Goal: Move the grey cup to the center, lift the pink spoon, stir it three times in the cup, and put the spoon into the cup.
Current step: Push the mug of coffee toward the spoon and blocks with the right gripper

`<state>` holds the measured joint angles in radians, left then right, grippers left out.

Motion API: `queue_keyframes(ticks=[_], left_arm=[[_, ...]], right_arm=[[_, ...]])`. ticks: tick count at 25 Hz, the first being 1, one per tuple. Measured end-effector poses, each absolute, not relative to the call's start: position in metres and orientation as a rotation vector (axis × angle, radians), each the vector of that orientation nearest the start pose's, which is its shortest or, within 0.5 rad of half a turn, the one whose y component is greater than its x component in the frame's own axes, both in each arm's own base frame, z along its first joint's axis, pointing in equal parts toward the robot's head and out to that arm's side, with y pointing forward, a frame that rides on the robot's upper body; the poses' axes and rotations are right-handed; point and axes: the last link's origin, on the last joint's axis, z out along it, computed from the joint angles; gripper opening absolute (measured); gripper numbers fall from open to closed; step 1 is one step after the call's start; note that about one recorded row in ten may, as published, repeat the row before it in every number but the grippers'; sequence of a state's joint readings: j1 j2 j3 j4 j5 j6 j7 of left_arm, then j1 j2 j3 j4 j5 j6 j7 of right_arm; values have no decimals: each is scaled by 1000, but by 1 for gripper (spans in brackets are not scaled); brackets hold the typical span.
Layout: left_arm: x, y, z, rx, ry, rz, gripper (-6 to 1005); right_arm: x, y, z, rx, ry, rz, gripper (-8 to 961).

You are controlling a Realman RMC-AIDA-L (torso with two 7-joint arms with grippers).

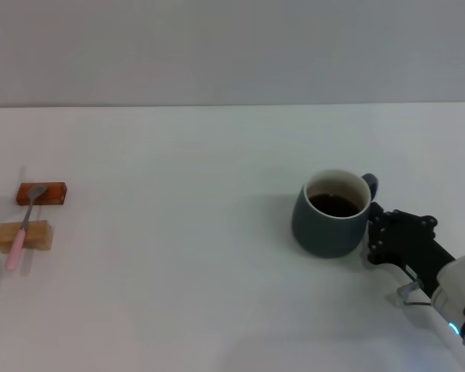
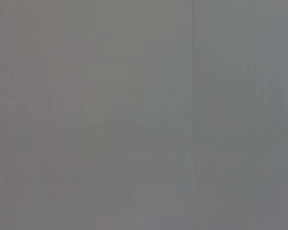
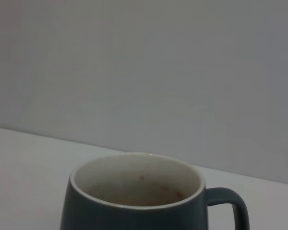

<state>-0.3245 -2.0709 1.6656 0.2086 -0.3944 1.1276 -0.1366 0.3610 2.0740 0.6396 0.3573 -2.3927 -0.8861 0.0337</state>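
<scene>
The grey cup (image 1: 329, 219) stands on the white table, right of the middle, with dark liquid inside and its handle (image 1: 370, 184) turned to the far right. My right gripper (image 1: 376, 236) is low at the cup's right side, just in front of the handle, touching it or nearly so. The right wrist view looks straight at the cup (image 3: 134, 206) from close by. The pink spoon (image 1: 22, 232) lies far to the left across two wooden blocks, with its metal bowl on the farther one. My left gripper is out of view.
A reddish wooden block (image 1: 54, 194) and a tan wooden block (image 1: 39, 236) sit near the table's left edge under the spoon. White tabletop (image 1: 178, 256) stretches between the blocks and the cup. The left wrist view shows only a plain grey surface.
</scene>
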Motion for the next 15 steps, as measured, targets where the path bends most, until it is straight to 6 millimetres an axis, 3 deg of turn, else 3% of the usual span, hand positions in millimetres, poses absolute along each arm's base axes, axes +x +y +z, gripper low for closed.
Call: queue_keyframes(ticks=[15], left_arm=[[-373,312,32,-1370,-582,-605,801]], right_arm=[[288,321,-104,-2065,516,502,-1]])
